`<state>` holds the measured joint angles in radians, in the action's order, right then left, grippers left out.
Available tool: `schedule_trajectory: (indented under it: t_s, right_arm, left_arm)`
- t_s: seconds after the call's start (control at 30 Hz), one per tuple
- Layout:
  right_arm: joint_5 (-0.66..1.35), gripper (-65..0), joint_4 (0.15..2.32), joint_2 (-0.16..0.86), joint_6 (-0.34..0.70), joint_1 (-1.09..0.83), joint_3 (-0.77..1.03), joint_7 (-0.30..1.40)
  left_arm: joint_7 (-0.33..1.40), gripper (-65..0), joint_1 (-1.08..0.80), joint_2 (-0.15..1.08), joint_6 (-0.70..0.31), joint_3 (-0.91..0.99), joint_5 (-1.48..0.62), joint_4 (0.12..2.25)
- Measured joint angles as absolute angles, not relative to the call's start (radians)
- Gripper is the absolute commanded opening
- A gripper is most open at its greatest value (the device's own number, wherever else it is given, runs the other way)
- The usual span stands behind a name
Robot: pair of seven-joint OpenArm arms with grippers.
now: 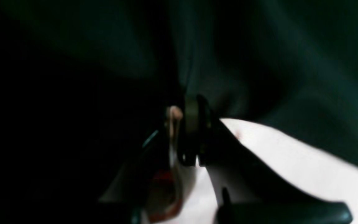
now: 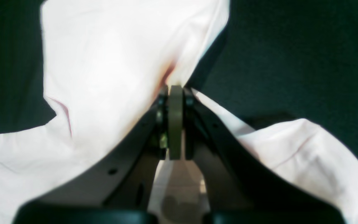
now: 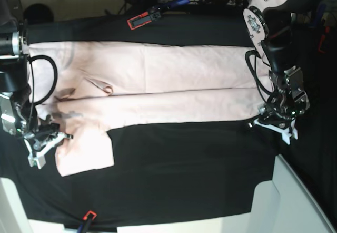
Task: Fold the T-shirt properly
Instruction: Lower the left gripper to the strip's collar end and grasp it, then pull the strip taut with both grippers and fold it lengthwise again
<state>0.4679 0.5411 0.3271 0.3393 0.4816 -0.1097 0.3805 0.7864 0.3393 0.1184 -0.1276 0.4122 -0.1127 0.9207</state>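
T-shirt (image 3: 158, 85): pale pink, spread lengthwise on black-clothed table (image 3: 184, 170). Left gripper (image 3: 271, 118) jaws closed, pinching its edge; right gripper (image 3: 50, 138) jaws closed, pinching fabric

Black arms (image 3: 278, 54), black looping cables (image 3: 45, 80), white-tipped jaws.

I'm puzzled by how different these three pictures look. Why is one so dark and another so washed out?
Left wrist view: underexposed and blurred, mostly black cloth, with only a corner of the T-shirt lit. Right wrist view: the T-shirt is overexposed to near white, and the right claw is soft, being so close. Base view: evenly lit and sharpest, with the shirt showing its true pale pink.
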Motion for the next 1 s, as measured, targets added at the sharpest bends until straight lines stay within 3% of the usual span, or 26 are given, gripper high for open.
schedule_trajectory:
  t_s: [0.2,0.47,1.0]
  right_arm:
    - [0.471,-65.0,0.541,0.321,0.34,0.482,-0.11,0.378]
    - [0.471,-65.0,0.541,0.323,0.34,0.481,-0.11,0.378]
    - [0.475,-65.0,0.59,0.341,0.336,0.479,-0.105,0.344]
  left_arm:
    - [0.82,-65.0,0.333,0.105,-0.131,0.411,-0.114,1.028]
    - [0.831,-65.0,0.332,0.105,-0.129,0.408,-0.113,1.032]
    - [0.964,-65.0,0.236,0.095,-0.132,0.403,-0.207,1.34]
